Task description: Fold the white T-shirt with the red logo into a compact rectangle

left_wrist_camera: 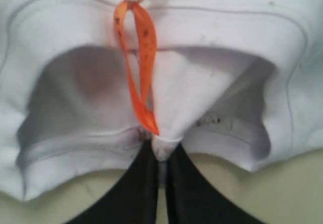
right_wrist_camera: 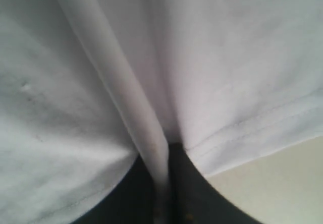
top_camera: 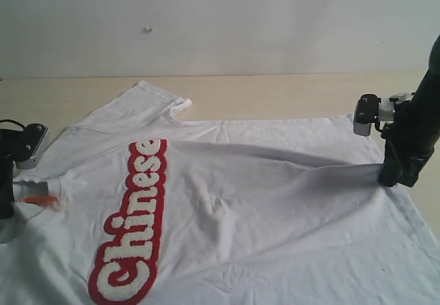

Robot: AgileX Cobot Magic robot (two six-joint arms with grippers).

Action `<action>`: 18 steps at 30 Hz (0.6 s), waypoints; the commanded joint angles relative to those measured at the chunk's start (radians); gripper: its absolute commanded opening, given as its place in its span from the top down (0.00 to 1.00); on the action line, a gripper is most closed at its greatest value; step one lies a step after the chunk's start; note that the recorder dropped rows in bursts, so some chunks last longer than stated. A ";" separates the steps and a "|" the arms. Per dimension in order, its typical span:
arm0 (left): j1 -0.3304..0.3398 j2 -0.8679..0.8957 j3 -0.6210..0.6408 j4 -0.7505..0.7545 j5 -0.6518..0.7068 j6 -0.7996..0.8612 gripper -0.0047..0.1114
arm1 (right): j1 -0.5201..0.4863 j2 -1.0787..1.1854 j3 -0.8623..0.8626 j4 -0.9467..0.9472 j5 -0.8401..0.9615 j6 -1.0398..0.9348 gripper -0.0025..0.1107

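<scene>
On the white T-shirt (top_camera: 275,202), left gripper (left_wrist_camera: 161,156) at collar, right gripper (right_wrist_camera: 168,181) at hem, both tight on cloth.

You are looking at a white T-shirt (top_camera: 275,202), with soft grey shading in its creases. Toward seven o'clock in the exterior view lies the red logo (top_camera: 134,222): fuzzy white letters inside a thick red outline. At nine o'clock the neck tag (top_camera: 41,200) is bright orange with tiny dark specks. The table (top_camera: 275,95) showing past the shirt at twelve o'clock is pale beige, and the wall (top_camera: 240,23) beyond it is off-white. Your left gripper (left_wrist_camera: 161,156) is black, and your right gripper (right_wrist_camera: 166,158) is black too.
</scene>
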 commanded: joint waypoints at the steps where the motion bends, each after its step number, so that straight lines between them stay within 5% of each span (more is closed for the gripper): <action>1: -0.001 -0.094 -0.001 0.061 0.001 -0.034 0.96 | 0.000 -0.070 -0.011 0.015 0.106 0.030 0.98; 8: -0.001 -0.221 -0.001 0.088 -0.015 -0.102 0.96 | 0.000 -0.226 -0.013 0.055 0.156 0.031 0.98; 18: -0.001 -0.405 -0.001 0.366 -0.012 -0.606 0.96 | 0.000 -0.521 -0.013 0.067 0.225 0.092 0.98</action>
